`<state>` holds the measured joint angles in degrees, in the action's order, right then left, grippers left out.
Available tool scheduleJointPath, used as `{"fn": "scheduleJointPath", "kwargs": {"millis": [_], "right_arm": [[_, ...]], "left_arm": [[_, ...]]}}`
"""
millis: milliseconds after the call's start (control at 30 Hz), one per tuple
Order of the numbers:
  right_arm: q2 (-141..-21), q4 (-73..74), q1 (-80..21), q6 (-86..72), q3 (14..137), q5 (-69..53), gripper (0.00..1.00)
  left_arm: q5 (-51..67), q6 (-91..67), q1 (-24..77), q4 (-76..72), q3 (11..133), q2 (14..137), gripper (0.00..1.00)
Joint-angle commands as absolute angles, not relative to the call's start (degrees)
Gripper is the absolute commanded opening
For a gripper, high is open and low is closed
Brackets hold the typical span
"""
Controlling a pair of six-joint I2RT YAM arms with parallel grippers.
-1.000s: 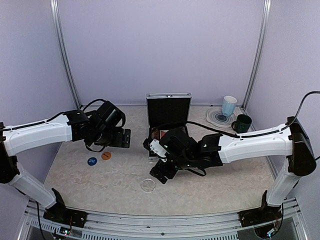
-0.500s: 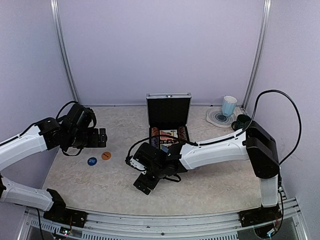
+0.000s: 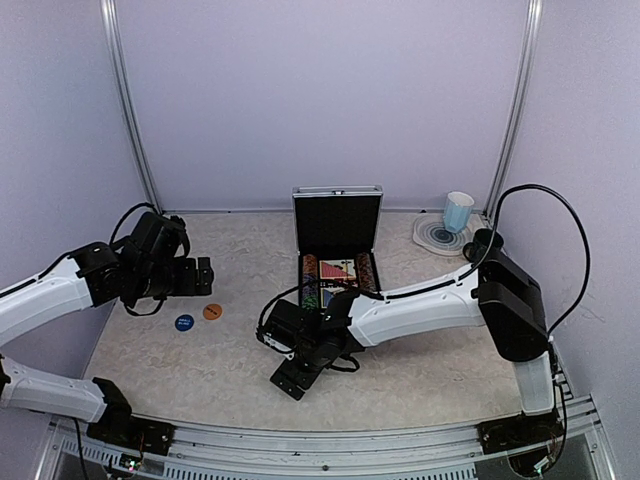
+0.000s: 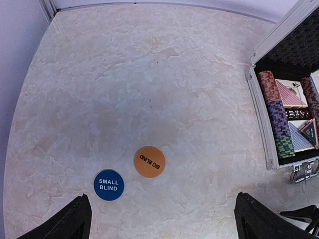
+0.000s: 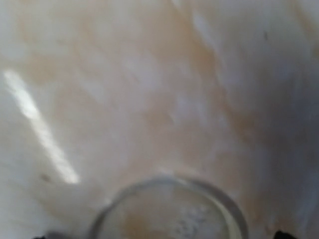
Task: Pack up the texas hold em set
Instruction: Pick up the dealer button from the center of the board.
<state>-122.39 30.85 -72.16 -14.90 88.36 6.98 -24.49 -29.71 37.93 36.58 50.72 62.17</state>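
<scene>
The left gripper (image 3: 199,277) hangs above the worktop (image 4: 149,74) with its fingers (image 4: 75,221) spread wide and nothing between them. Below and just ahead of it, within the span of the fingers, lie the orange disc (image 4: 149,162) marked BIG BLIND and the blue disc (image 4: 108,185) marked SMALL BLIND. They are close together but not touching, the blue one nearer the gripper. Well off to this gripper's right stands the briefcase (image 4: 260,117), lid up, with chip rows (image 4: 277,122) along the side nearest it and card decks (image 4: 291,94) beside them.

The right gripper (image 3: 292,377) is low over the worktop, in front of the briefcase and apart from it, its jaws wide too. Its wrist view is blurred, but a clear disc (image 5: 169,214) appears to lie flat right under it, between the fingertips. Whether they touch it I cannot tell. Far beyond this gripper, past the briefcase, a light-blue mug (image 3: 458,211) stands at the edge of a round coaster (image 3: 435,238).
</scene>
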Motion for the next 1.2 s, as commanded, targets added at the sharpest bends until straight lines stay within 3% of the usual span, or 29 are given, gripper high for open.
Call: {"fn": "scheduleJointPath", "kwargs": {"millis": [0,333,467,533,567,1167], "right_arm": [[-123.6,35.1,-73.1,-16.8,89.8,10.9,0.98],[-122.7,33.5,-73.4,-17.0,87.0,7.4,0.83],[-123.6,33.6,-73.4,-15.8,88.9,6.1,0.63],[-123.9,34.0,-73.4,-15.5,90.4,5.3,0.46],[-123.9,34.3,-73.6,-15.3,91.2,5.3,0.44],[-110.9,38.7,-71.7,-12.6,99.2,19.6,0.43]], "left_arm": [[-22.5,-29.3,37.1,32.8,49.8,62.5,0.99],[-19.6,-29.0,36.3,30.3,46.9,61.7,0.99],[-19.4,-28.9,36.3,29.7,46.5,60.6,0.99],[-19.7,-28.9,36.2,29.5,46.4,60.5,0.99],[-19.8,-29.0,36.2,29.6,46.3,60.5,0.99],[-19.2,-29.0,35.8,29.7,46.3,61.1,0.99]]}}
